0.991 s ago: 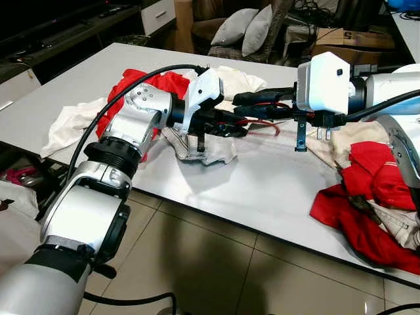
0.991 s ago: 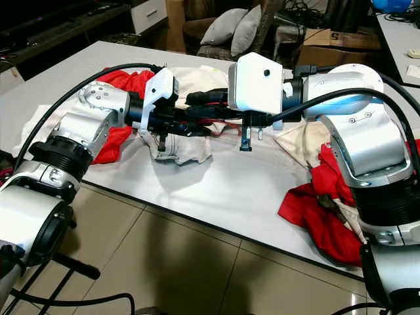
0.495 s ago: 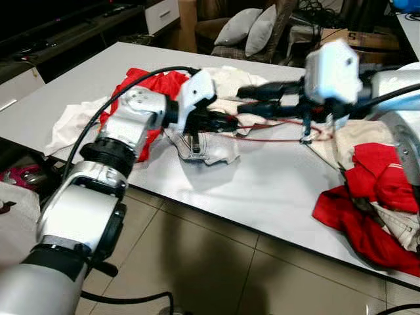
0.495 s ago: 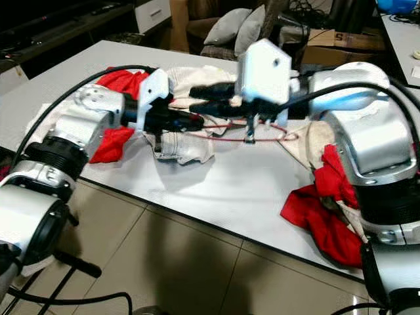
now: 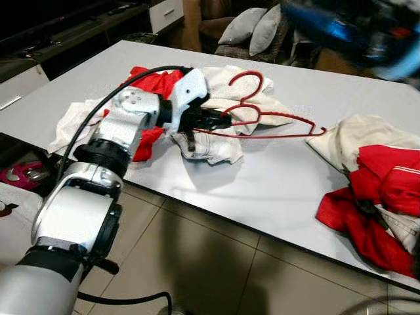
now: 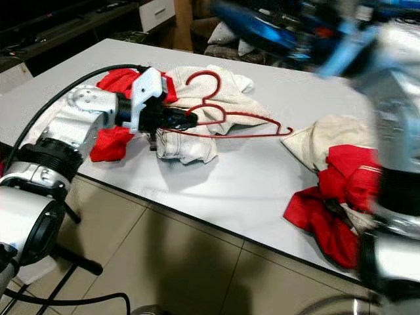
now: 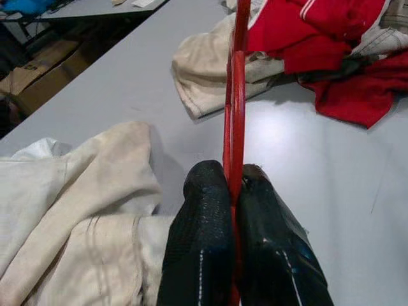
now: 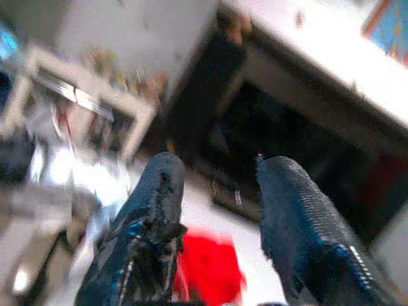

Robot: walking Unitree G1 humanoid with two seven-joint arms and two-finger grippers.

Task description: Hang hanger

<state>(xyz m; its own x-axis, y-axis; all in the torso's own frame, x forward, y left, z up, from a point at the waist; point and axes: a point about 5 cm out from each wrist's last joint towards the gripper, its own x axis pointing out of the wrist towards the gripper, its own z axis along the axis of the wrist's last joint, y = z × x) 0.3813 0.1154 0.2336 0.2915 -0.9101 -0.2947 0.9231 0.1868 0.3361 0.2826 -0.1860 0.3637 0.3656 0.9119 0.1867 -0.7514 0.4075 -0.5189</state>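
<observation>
Hanger: red wire hanger (image 5: 262,118) lies low over the white desk (image 5: 275,177), its hook curling up over a cream garment (image 5: 239,88) and its long bar reaching toward the robot's right, ending near a second cream garment (image 5: 341,141).
Left end effector: the left end effector (image 5: 220,121) is reached out over the desk and clamped on the hanger; the left wrist view shows its two black fingers (image 7: 204,236) pressed together with the red wire (image 7: 234,108) running between them.
Left arm: the silver arm (image 5: 121,141) stretches from the near desk edge, a black cable (image 5: 118,98) looping over it.
Right end effector: the right end effector (image 8: 217,210) is lifted away from the desk, its two black fingers (image 8: 153,223) set apart with nothing between them; the view past them is blurred.
Right arm: a blurred blue and silver shape (image 6: 367,46) at the upper right of the head views.
Clothes by the left arm: a red garment (image 5: 154,82) and a pale bundle (image 5: 210,144) lie beside and beneath the left end effector.
Clothes at the right: a heap of red clothes (image 5: 377,197) sits by the desk's near right edge, touching the second cream garment.
Background: grey cushions (image 5: 252,29) rest on a seat beyond the desk.
Floor: brown tiled floor (image 5: 210,262) in front of the desk.
</observation>
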